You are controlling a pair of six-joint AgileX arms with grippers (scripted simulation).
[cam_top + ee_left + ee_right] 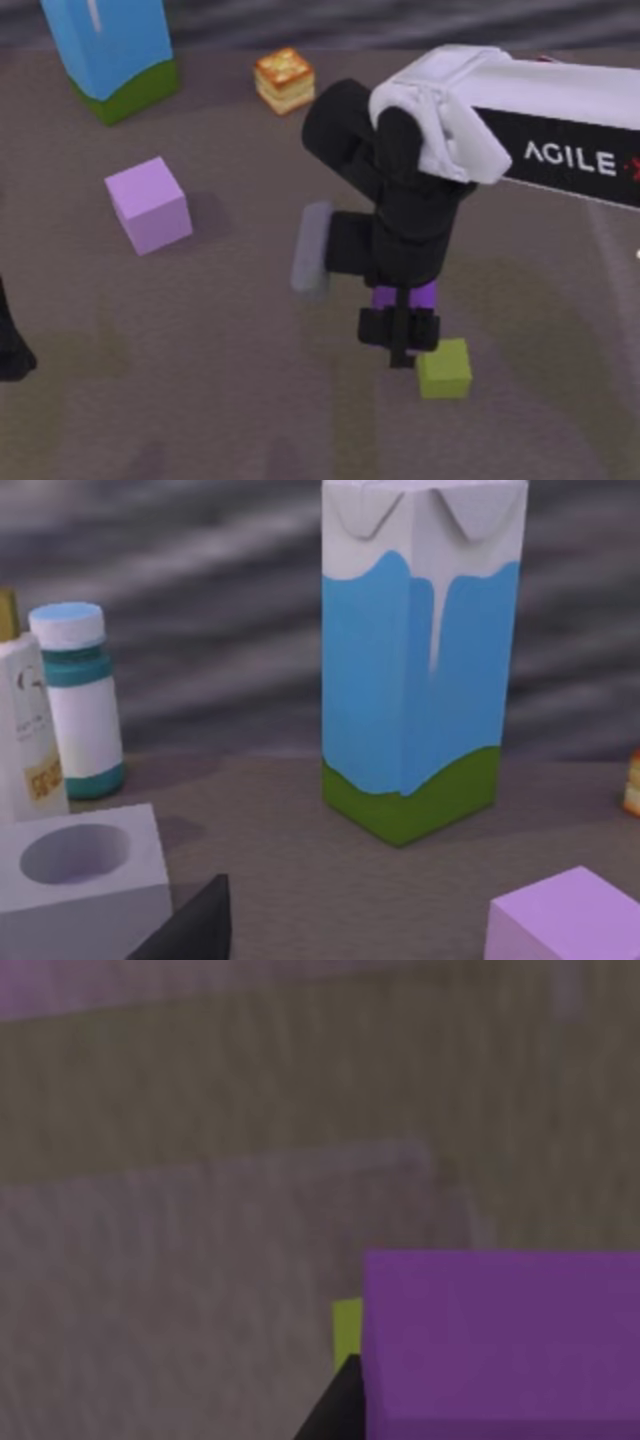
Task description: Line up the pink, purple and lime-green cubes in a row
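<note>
Violet-purple matte cube (403, 295) sits pinched in the right gripper (400, 338), just beside the small lime-green cube (444, 368); pale lilac-pink cube (149, 204) lies well left; blue-and-green carton (112, 50), orange patterned block (284, 80) behind; left gripper (12, 350) parked at table's (200, 400) left edge.

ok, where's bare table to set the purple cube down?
Free: the stretch between the pink cube and the lime-green cube, plus the near left of the table. Crowded: around the right gripper holding the purple cube, right beside lime-green.

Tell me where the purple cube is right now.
In the top view the purple cube sits right of centre under the right tool, mostly hidden by it, with the lime-green cube just beside it toward the near edge.
</note>
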